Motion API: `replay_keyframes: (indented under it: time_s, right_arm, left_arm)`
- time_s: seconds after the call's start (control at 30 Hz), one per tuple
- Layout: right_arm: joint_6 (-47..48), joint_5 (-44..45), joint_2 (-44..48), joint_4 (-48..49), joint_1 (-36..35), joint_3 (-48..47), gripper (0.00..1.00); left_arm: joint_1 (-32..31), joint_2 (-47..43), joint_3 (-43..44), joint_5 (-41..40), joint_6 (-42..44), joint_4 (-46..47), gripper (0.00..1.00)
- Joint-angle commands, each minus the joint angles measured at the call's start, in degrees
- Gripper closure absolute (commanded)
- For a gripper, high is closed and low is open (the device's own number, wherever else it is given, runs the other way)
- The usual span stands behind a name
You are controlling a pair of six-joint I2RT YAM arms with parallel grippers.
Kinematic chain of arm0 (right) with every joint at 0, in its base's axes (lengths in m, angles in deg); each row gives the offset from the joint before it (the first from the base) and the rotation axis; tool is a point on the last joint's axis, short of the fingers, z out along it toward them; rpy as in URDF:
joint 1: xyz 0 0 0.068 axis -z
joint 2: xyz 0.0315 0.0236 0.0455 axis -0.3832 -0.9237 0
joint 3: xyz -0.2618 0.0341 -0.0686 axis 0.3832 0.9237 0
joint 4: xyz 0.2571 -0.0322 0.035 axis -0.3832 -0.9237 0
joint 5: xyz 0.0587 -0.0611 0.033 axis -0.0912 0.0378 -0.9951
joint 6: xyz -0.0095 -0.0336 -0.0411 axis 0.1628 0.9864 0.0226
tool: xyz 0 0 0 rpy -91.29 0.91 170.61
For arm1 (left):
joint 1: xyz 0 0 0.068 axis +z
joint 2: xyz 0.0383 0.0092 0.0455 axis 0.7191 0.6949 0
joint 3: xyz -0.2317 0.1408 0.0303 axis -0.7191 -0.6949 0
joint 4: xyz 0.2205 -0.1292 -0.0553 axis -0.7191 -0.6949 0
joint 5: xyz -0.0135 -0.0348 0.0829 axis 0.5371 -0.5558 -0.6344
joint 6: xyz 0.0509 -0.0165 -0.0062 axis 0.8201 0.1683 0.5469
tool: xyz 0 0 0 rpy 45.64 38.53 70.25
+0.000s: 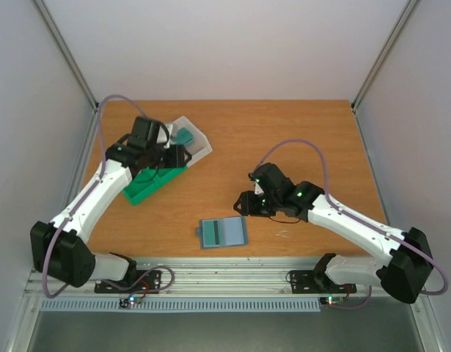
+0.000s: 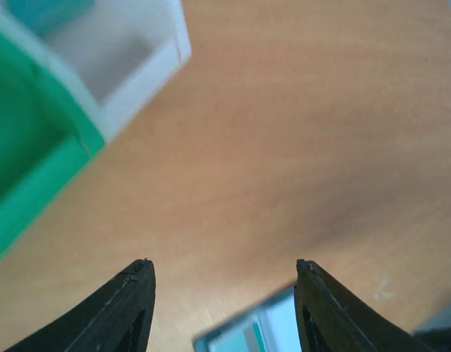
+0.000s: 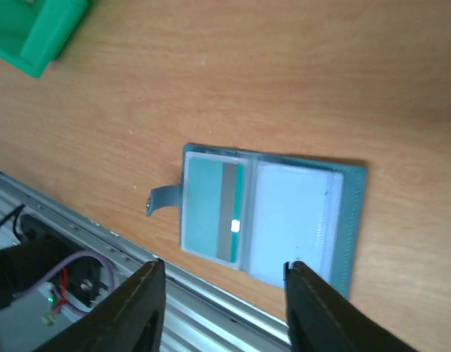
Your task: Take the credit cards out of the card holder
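Wooden table (image 1: pixel 284 147), card holder (image 1: pixel 223 233) open near; left gripper (image 2: pixel 223 264), right gripper (image 3: pixel 224 265) part-open, empty; flush credit card (image 3: pixel 210 209) could drag holder.

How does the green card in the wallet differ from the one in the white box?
The pocketed card sits flat inside the card holder, grey stripe showing. The loose card lies in the white bin, already out; its stripe cannot be made out. Both are teal-green.
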Motion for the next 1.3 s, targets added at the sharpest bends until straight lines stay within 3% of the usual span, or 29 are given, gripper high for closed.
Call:
replay_keyframes:
  time_s: [0.0,0.2,0.47,0.73,0.97,1.07,1.27]
  right_arm:
    - [-2.1,-4.0,-3.5,8.2,-1.9,1.5,0.58]
    - [-4.9,-5.8,-13.5,15.8,-6.0,1.2,0.64]
    - [-9.1,-3.7,-24.9,21.4,-9.7,-0.2,0.72]
    - [-7.5,3.4,-28.5,17.5,-9.7,0.5,0.8]
    - [-7.9,4.7,-29.7,18.8,-9.7,3.0,0.9]
    - [-8.2,4.3,-29.3,20.3,-9.7,4.1,0.92]
    - [-9.2,1.6,-28.9,24.2,-9.7,5.4,0.92]
  left_arm:
    - [-0.4,-5.7,-9.8,7.3,-6.9,3.0,0.48]
    - [-0.6,-11.5,-22.1,13.7,-10.3,7.1,0.49]
    - [-0.8,-15.9,-31.3,18.2,-14.4,11.6,0.5]
    - [-1.3,-17.6,-39.4,21.7,-19.4,18.7,0.49]
    - [-2.2,-16.7,-42.3,24.0,-23.7,25.2,0.5]
    - [-2.6,-16.3,-42.3,24.2,-24.0,25.9,0.53]
    - [-3.4,-14.9,-42.8,23.8,-24.3,27.4,0.68]
